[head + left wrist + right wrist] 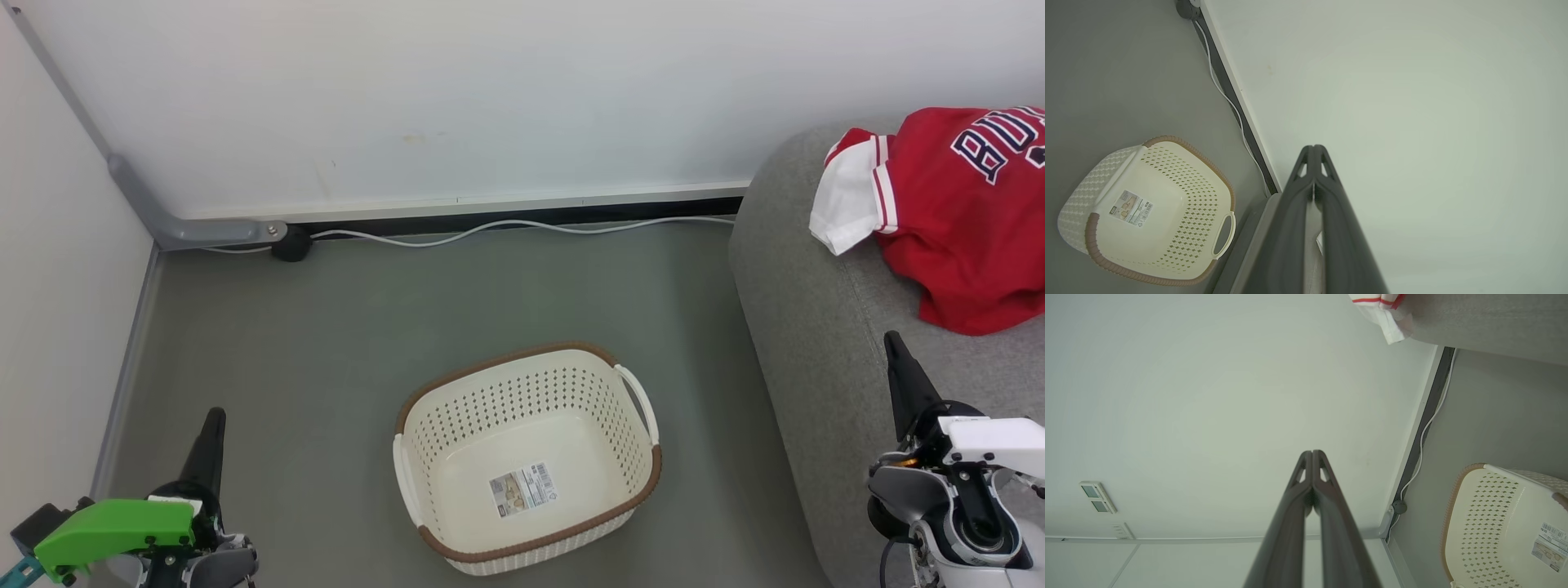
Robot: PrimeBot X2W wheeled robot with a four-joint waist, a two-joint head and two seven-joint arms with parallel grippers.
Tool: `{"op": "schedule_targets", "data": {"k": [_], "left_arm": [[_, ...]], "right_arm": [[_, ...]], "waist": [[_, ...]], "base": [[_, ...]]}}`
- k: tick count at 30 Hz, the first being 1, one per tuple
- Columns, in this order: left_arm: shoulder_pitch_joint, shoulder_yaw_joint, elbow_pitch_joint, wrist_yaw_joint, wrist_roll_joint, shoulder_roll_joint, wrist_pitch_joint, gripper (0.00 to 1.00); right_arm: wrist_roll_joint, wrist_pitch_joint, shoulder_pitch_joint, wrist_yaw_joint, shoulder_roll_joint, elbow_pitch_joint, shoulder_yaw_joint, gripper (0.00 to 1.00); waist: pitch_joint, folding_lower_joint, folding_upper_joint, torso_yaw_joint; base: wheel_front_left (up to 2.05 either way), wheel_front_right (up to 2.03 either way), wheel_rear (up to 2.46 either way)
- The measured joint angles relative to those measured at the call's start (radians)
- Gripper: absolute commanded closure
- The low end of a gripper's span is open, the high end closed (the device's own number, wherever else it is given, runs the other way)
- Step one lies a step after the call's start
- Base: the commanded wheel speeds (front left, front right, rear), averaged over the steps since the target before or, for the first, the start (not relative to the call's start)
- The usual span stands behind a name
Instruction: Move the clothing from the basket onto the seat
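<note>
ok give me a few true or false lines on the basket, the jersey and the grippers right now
1. The cream perforated plastic basket holds no clothing, just a paper label. True.
2. The red jersey with white sleeves lies on the floor. False: it lies on the grey fabric sofa.
3. The left gripper and right gripper are both shut on nothing. True.
4. The basket stands on the sofa. False: it stands on the grey floor beside it.
5. A white cable runs along the foot of the wall. True.
</note>
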Motion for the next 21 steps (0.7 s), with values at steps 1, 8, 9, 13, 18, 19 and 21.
{"op": "schedule_targets", "data": {"k": [1, 8, 9, 13, 18, 19, 21], "left_arm": [[-0.003, 0.003, 0.001, -0.003, -0.009, -0.001, 0.004, 1.0], [-0.023, 0.016, 0.014, -0.014, -0.07, -0.006, 0.025, 1.0], [-0.025, 0.017, 0.014, -0.014, -0.07, -0.006, 0.025, 1.0], [-0.029, 0.017, 0.015, -0.016, -0.07, -0.006, 0.025, 1.0], [-0.03, 0.017, 0.015, -0.02, -0.07, -0.006, 0.025, 1.0], [-0.03, 0.017, 0.015, -0.02, -0.07, -0.006, 0.025, 1.0], [-0.03, 0.018, 0.016, -0.02, -0.07, -0.006, 0.025, 1.0]], "right_arm": [[0.012, 0.006, -0.002, 0.0, 0.0, 0.0, -0.004, 1.0], [0.082, 0.025, -0.004, 0.011, 0.002, 0.0, -0.026, 1.0], [0.083, 0.025, -0.004, 0.012, 0.003, 0.0, -0.026, 1.0], [0.083, 0.025, -0.005, 0.013, 0.003, 0.0, -0.027, 1.0], [0.083, 0.025, -0.006, 0.013, 0.003, 0.0, -0.027, 1.0], [0.083, 0.025, -0.006, 0.013, 0.003, 0.0, -0.027, 1.0], [0.083, 0.025, -0.006, 0.013, 0.003, 0.0, -0.027, 1.0]], "waist": [[0.0, 0.0, 0.0, 0.0], [0.002, 0.0, 0.0, 0.001], [0.002, 0.0, 0.0, 0.001], [0.002, 0.0, 0.0, 0.001], [0.002, 0.0, 0.0, 0.001], [0.002, 0.0, 0.0, 0.001], [0.002, 0.0, 0.0, 0.001]], "base": [[0.0, 0.0, 0.0], [0.0, 0.0, 0.0], [0.0, 0.0, 0.0], [0.0, 0.0, 0.0], [0.0, 0.0, 0.0], [0.0, 0.0, 0.0], [0.0, 0.0, 0.0]]}}
